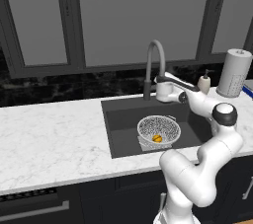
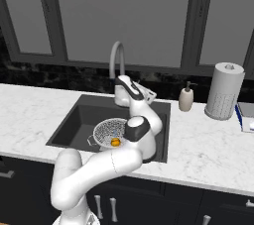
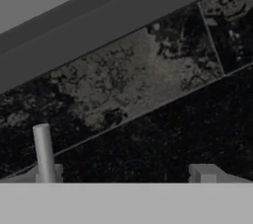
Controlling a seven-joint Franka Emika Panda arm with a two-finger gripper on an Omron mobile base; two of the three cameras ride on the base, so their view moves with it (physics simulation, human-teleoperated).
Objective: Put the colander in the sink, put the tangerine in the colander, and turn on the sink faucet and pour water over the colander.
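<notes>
1. Left base view: the colander (image 1: 158, 129) sits in the sink (image 1: 121, 129) with the tangerine (image 1: 157, 138) inside. The gripper (image 1: 159, 91) is just beside the faucet (image 1: 153, 65), near its base.
2. Right base view: the tangerine (image 2: 115, 142) lies in the colander (image 2: 110, 134) in the sink (image 2: 74, 125); the gripper (image 2: 120, 91) is at the faucet (image 2: 118, 60).
3. Hand view: fingers (image 3: 205, 173) spread wide, holding nothing, facing the dark backsplash (image 3: 148, 94); a grey post (image 3: 43, 151) rises by the left finger.

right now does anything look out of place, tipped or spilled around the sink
Nothing stands out. The colander sits upright in the sink with the tangerine inside it, and no spill shows on the counter.
</notes>
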